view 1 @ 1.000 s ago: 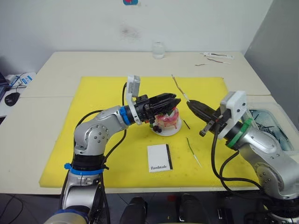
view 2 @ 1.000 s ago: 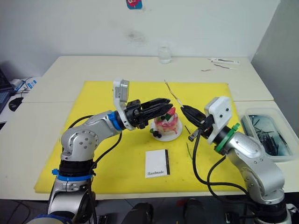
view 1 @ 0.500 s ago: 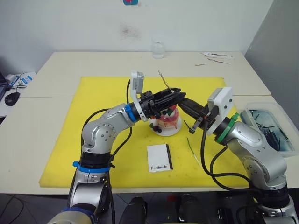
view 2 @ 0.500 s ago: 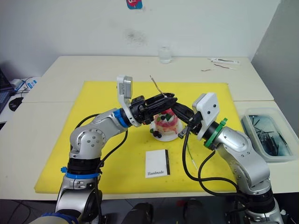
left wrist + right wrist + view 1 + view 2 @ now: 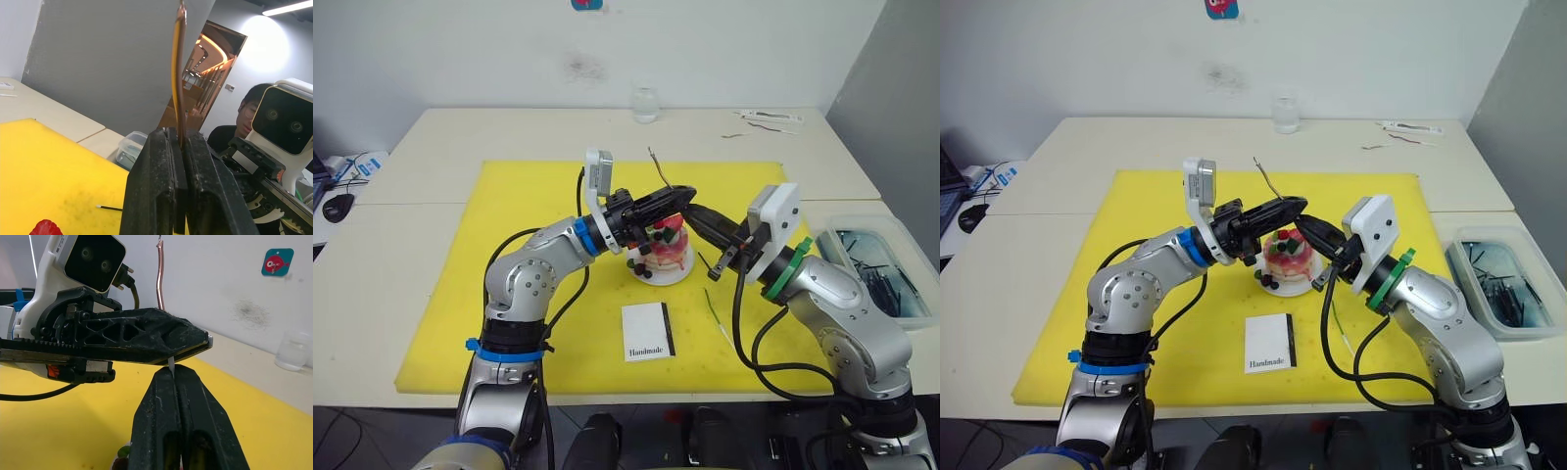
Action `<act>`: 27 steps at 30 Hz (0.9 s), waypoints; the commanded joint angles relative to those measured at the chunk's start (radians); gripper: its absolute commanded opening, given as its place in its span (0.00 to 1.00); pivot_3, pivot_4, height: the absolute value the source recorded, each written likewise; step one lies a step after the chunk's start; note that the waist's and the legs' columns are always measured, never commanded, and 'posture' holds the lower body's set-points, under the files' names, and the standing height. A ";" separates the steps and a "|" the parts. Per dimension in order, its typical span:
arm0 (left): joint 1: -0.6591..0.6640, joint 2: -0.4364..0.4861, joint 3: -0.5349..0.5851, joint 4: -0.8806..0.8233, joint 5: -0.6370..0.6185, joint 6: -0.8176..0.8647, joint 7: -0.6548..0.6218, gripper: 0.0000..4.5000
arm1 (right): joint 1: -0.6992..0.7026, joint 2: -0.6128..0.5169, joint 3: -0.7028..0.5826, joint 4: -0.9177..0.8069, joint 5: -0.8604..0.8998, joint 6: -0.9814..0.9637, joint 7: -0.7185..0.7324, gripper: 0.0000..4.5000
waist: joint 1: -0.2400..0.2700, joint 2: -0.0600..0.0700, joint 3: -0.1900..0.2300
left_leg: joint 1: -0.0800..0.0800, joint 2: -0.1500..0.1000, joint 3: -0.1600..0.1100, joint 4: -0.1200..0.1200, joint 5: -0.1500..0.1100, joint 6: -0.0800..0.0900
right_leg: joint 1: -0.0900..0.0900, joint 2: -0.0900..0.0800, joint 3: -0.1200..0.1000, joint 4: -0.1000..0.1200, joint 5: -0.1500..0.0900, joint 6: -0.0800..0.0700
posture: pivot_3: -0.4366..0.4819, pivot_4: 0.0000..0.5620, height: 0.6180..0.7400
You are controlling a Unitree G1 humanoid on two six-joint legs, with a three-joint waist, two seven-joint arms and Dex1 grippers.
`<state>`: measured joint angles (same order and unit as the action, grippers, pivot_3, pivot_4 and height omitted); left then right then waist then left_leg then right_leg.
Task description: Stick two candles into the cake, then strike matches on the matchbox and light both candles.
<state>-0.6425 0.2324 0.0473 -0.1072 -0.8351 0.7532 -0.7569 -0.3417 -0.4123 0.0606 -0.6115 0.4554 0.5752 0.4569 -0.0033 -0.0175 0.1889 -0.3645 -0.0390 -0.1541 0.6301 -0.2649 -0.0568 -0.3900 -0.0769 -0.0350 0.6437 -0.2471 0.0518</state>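
— Golden candle above the cake, clenched by left gripper and right gripper alike?
— Yes — release right, tip upright, press straight down.

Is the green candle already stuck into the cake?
No: the green candle lies flat on the yellow mat, apart from the cake.
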 commanded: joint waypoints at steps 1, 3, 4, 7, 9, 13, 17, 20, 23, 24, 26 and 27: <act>-0.011 -0.006 0.006 -0.020 -0.012 -0.017 -0.010 0.00 | -0.004 0.006 -0.008 -0.032 0.015 -0.002 -0.001 0.00 | 0.000 0.000 0.000 | 0.000 0.000 0.000 0.000 0.000 0.000 | 0.000 0.000 0.000 0.000 0.000 0.000 | 0.48 0.27 1.00; -0.012 -0.002 0.006 -0.020 -0.013 -0.012 -0.012 0.00 | -0.004 0.009 -0.006 -0.031 0.019 0.002 -0.001 0.00 | 0.000 0.000 0.000 | 0.000 0.000 0.000 0.000 0.000 0.000 | 0.000 0.000 0.000 0.000 0.000 0.000 | 0.48 0.27 1.00; -0.012 0.004 0.002 -0.021 -0.011 -0.006 -0.013 0.00 | -0.007 0.011 -0.004 -0.029 0.020 0.003 -0.001 0.00 | 0.000 0.000 0.000 | 0.000 0.000 0.000 0.000 0.000 0.000 | 0.000 0.000 0.000 0.000 0.000 0.000 | 0.48 0.27 1.00; -0.012 0.014 -0.001 -0.023 -0.010 0.003 -0.015 0.00 | -0.018 0.020 0.001 -0.022 0.019 0.006 -0.004 0.00 | 0.000 0.000 0.000 | 0.000 0.000 0.000 0.000 0.000 0.000 | 0.000 0.000 0.000 0.000 0.000 0.000 | 0.48 0.27 1.00; -0.012 0.017 0.000 -0.023 -0.013 0.007 -0.014 0.00 | -0.024 0.026 0.004 -0.018 0.018 0.009 -0.006 0.00 | 0.000 0.000 0.000 | 0.000 0.000 0.000 0.000 0.000 0.000 | 0.000 0.000 0.000 0.000 0.000 0.000 | 0.48 0.27 1.00; -0.016 0.016 0.014 -0.014 -0.024 0.019 0.001 0.00 | -0.031 0.032 0.010 -0.014 0.013 0.018 -0.003 0.04 | 0.000 0.000 0.000 | 0.000 0.000 0.000 0.000 0.000 0.000 | 0.000 0.000 0.000 0.000 0.000 0.000 | 0.48 0.27 1.00; -0.045 0.038 0.052 0.054 -0.032 0.052 0.029 0.00 | -0.021 0.004 0.018 -0.013 0.014 0.036 0.025 0.30 | 0.000 0.000 0.000 | 0.000 0.000 0.000 0.000 0.000 0.000 | 0.000 0.000 0.000 0.000 0.000 0.000 | 0.48 0.27 1.00; -0.092 0.099 0.101 0.170 -0.047 0.113 0.019 0.00 | -0.001 -0.040 0.039 -0.008 -0.011 0.026 0.064 0.53 | -0.002 0.000 0.000 | 0.000 0.000 0.000 0.000 0.000 0.000 | 0.000 0.000 -0.001 0.000 0.000 0.000 | 0.48 0.27 1.00; -0.139 0.168 0.125 0.276 -0.023 0.117 -0.020 0.00 | -0.030 -0.069 0.072 0.023 -0.054 0.013 0.082 0.78 | -0.007 0.000 0.000 | 0.000 0.000 0.000 0.000 0.000 0.000 | -0.001 0.001 -0.001 0.000 0.000 0.000 | 0.48 0.27 1.00; -0.153 0.188 0.126 0.306 -0.008 0.109 -0.034 0.00 | -0.051 -0.077 0.093 0.037 -0.079 0.006 0.089 0.87 | -0.008 0.000 0.000 | 0.000 0.001 0.000 0.000 0.000 0.000 | -0.001 0.001 -0.001 0.000 0.000 0.000 | 0.48 0.27 1.00; -0.171 0.222 0.099 0.350 0.049 0.064 -0.073 0.00 | -0.096 -0.086 0.136 0.073 -0.137 -0.014 0.095 0.99 | -0.013 0.000 0.000 | 0.000 0.000 0.000 0.000 0.000 0.000 | -0.001 0.001 -0.001 0.000 0.000 0.000 | 0.48 0.27 1.00; -0.176 0.234 0.081 0.366 0.079 0.039 -0.092 0.00 | -0.114 -0.085 0.150 0.088 -0.157 -0.021 0.096 0.99 | -0.015 0.000 0.000 | 0.000 0.000 0.000 0.000 0.000 0.000 | -0.002 0.001 -0.001 0.000 0.000 0.000 | 0.48 0.27 1.00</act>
<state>-0.7942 0.4533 0.1428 0.2541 -0.7933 0.8363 -0.8095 -0.4273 -0.4955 0.1964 -0.5214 0.3318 0.5883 0.5457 -0.0188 -0.0172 0.1891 -0.3650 -0.0385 -0.1543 0.6296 -0.2649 -0.0568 -0.3916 -0.0758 -0.0357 0.6440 -0.2471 0.0519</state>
